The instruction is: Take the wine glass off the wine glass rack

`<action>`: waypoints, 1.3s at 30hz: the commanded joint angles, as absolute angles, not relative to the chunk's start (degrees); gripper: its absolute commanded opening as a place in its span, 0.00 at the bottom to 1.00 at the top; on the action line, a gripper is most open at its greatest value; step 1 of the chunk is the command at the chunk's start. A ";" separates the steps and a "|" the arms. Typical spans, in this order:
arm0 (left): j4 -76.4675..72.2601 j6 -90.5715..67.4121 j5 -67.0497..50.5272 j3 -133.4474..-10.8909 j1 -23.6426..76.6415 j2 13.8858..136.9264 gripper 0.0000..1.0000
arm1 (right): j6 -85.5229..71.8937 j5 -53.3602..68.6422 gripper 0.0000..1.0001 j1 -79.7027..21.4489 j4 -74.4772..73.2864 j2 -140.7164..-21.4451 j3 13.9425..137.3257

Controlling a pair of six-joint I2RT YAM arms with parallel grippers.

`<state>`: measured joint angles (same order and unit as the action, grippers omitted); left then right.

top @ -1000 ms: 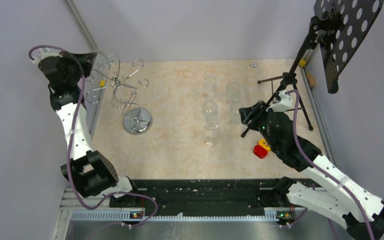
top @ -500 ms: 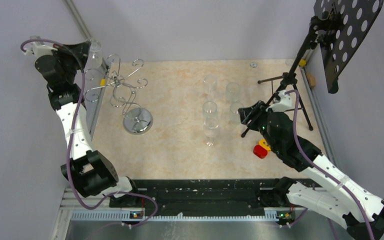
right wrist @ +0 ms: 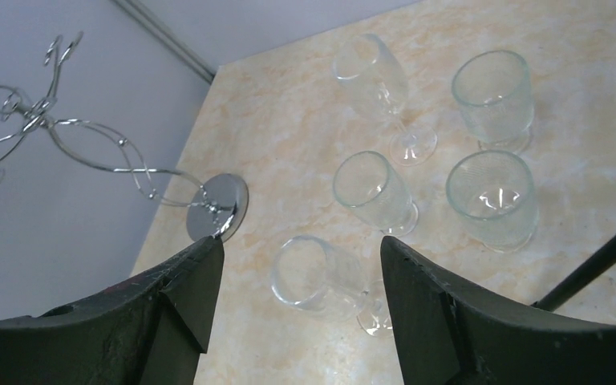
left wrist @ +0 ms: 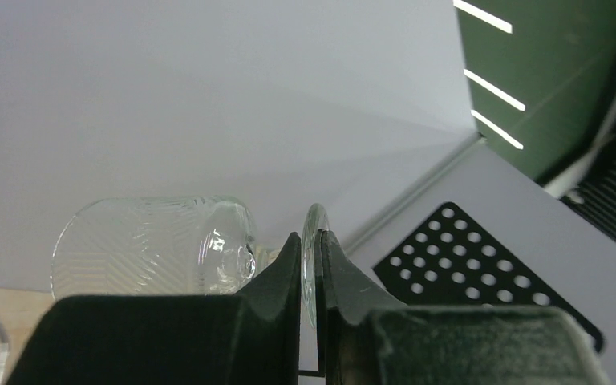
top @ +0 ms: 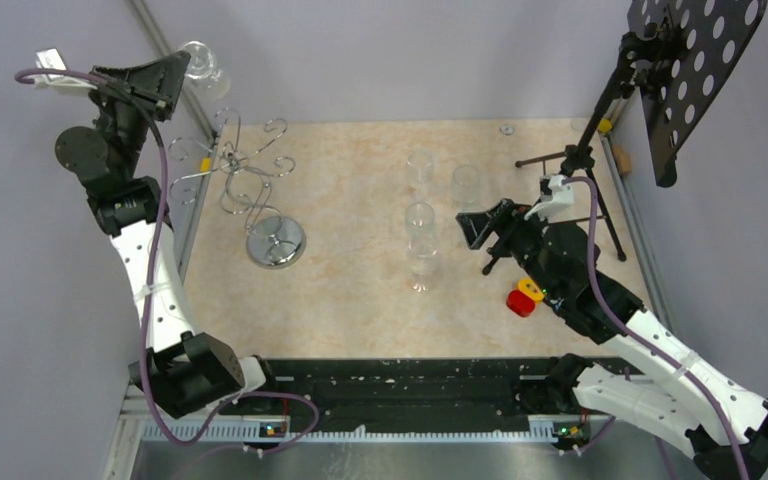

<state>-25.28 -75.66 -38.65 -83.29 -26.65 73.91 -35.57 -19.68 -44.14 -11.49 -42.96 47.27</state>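
Up at far left, my left gripper [top: 178, 72] holds a clear, ribbed wine glass [top: 203, 68] high against the pale wall [top: 380, 50]. It is above and apart from the shiny chrome wire wine glass rack [top: 245, 175], which stands on its round mirrored base near the left edge of the beige marbled table [top: 350, 280]. None of the rack's curled arms that I can see carries a glass. I judge the main step done, since the glass is off the rack. What is left, if anything, is to bring it down and stand it somewhere safe, perhaps by the cluster of clear glasses [top: 420, 225] at mid-table. Further right, my right gripper [top: 482, 225] hovers just beside that cluster. Beyond it come a small red-and-yellow block [top: 522, 297] and a black tripod music stand with a perforated desk [top: 690, 60].

The overhead view gives the glass's place above the rack but not the grip. The left wrist camera supplies it: the fingers [left wrist: 273, 281] are pinched almost together on the thin foot of the glass, seen edge-on, with the bowl lying sideways to the left. The right wrist camera adds what the overhead view leaves unclear: its jaws are wide apart with nothing between them, and five glasses stand on the table below.
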 commanded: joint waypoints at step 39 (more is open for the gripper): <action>-57.49 -118.30 -29.96 -60.29 22.09 60.44 0.00 | -56.30 23.27 0.56 -45.84 75.21 -65.99 51.92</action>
